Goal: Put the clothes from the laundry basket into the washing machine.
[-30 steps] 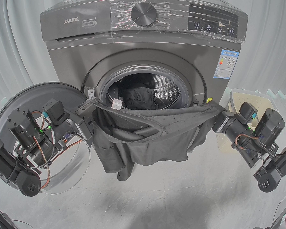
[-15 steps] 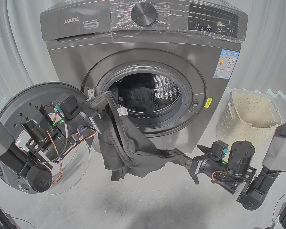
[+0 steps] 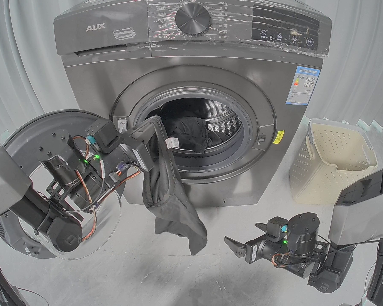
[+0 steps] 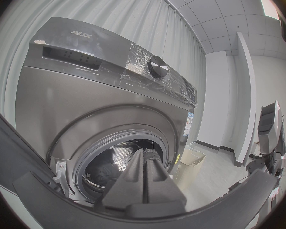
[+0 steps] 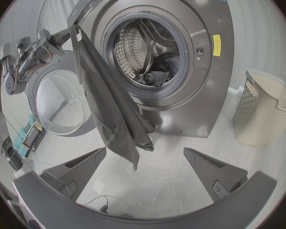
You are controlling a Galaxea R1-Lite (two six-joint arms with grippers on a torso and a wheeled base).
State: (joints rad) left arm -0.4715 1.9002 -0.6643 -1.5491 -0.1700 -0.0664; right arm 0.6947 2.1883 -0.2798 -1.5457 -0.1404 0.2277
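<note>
1. Left gripper (image 3: 154, 124). We log it clamped on the top hem of a dark grey garment (image 3: 170, 200). Its fingers (image 4: 133, 175) are pressed together with a fold of cloth pinched between them. It sits at the left edge of the drum opening (image 3: 225, 107), about level with the middle of the opening.

2. Dark grey garment. It hangs from that single grip down the machine's lower left front, and a white tag (image 3: 172, 142) shows near the top. The lower end dangles loose close to the floor (image 3: 157, 273).

3. Right gripper (image 3: 247, 236). We log it low, near the floor, in front of the machine and to the right of the garment's loose end, apart from it. The jaws are spread wide and empty.

4. Washing machine (image 3: 191, 69). The door (image 3: 42, 128) is swung fully open to the left, behind the left arm. Only the left edge of the drum opening is crossed by the gripper and hem; the centre and right edge are open. Dark clothes (image 3: 187, 130) lie in the bottom of the drum.

5. Laundry basket (image 3: 332, 162). It is cream and perforated, and stands upright on the floor just beside the machine's right front corner.

6. Floor. We note an open stretch between the right gripper and the machine's front, and more in front of the basket.
</note>
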